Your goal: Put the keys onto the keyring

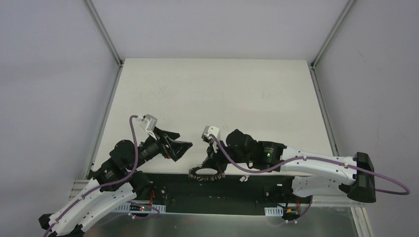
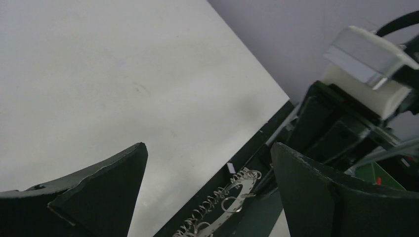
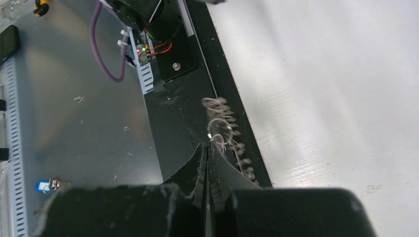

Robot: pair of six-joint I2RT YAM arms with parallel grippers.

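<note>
1. Top external view.
   - Left end effector (image 1: 184,146): jaws spread wide, nothing between them, poised over the white surface (image 1: 212,89) left of centre.
   - Right end effector (image 1: 213,165): shut, tips closed on the edge of the keyring (image 1: 203,173).
   - Keyring: hanging from the right end effector's tips above the dark strip (image 1: 168,180) along the near edge of the surface, between the two arms.
   - Small pale piece (image 1: 242,178): on the same strip, near the ring on its right. Too small to identify.
2. Left wrist view.
   - Left end effector (image 2: 208,146): two dark fingers (image 2: 99,192) far apart, empty.
   - Keyring (image 2: 225,202): low in the gap between them, in the air in front of the dark strip, rim fringed with thin wire loops.
   - Small pale piece (image 2: 230,168): just beyond the ring.
3. Right wrist view.
   - Right end effector (image 3: 205,148): fingers (image 3: 197,173) pressed together, no gap showing. Tips at the looped fringe of the keyring (image 3: 222,131).
   - Keyring: blurred, hanging from the tips above the dark strip (image 3: 183,103), just beside the edge of the white surface (image 3: 321,98).
</note>
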